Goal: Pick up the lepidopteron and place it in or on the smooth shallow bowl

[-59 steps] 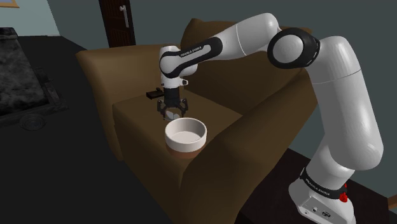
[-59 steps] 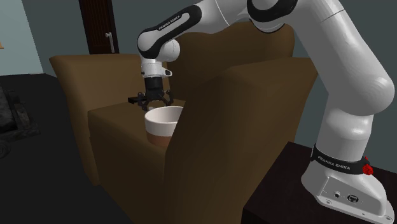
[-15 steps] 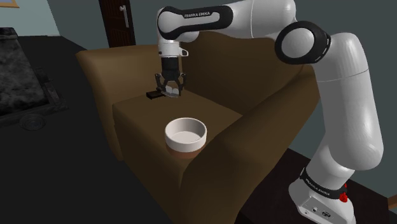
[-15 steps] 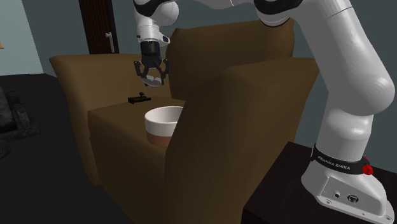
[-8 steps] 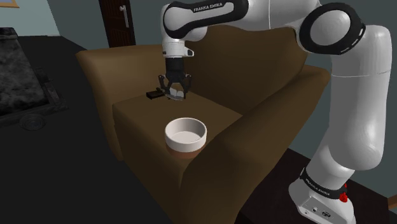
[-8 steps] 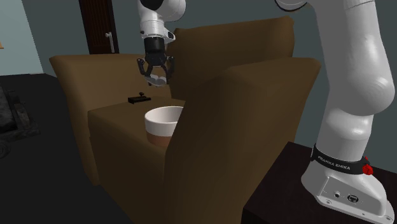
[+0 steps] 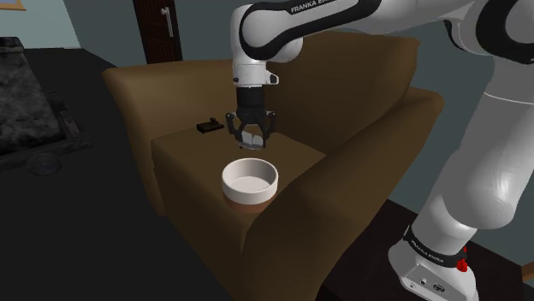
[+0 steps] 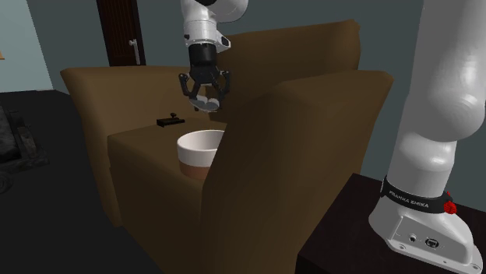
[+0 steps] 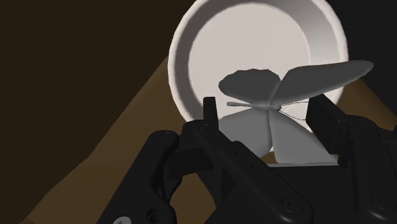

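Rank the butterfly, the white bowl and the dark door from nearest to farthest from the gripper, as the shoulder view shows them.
1. The butterfly: clasped in the gripper.
2. The white bowl: on the armchair seat, nearly below the gripper.
3. The dark door: behind the armchair, far back.

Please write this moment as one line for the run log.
phase: carry | gripper: shut on grey butterfly | place: raised over armchair seat, close to white bowl | goal: butterfly not yet in bowl
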`<action>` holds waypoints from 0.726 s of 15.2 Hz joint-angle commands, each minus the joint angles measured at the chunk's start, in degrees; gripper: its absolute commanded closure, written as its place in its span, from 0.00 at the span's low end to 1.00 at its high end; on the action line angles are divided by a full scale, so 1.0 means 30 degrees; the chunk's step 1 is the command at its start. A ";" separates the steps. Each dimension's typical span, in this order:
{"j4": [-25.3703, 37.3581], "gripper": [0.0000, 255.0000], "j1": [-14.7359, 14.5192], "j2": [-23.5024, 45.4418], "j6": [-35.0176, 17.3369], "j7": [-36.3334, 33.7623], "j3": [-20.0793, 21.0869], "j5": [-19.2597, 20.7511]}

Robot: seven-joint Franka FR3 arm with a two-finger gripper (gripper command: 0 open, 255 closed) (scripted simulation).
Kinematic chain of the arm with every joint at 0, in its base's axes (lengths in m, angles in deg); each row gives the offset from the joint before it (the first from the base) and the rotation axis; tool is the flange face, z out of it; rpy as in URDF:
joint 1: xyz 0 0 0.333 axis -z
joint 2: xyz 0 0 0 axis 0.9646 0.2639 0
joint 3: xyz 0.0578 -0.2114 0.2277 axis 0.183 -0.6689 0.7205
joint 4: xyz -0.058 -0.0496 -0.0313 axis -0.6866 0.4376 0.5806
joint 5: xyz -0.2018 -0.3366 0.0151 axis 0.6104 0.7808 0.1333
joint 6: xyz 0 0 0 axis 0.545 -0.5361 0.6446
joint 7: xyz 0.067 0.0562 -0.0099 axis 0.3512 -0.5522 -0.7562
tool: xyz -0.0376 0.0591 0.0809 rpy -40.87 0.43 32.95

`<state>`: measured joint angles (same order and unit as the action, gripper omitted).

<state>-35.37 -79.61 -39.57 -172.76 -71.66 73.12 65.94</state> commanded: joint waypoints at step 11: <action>-0.4156 1.00 -0.0499 -0.1410 -0.2909 -0.0233 0.0534 -0.0744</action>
<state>-47.45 -81.09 -44.14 -180.76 -72.46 74.71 63.67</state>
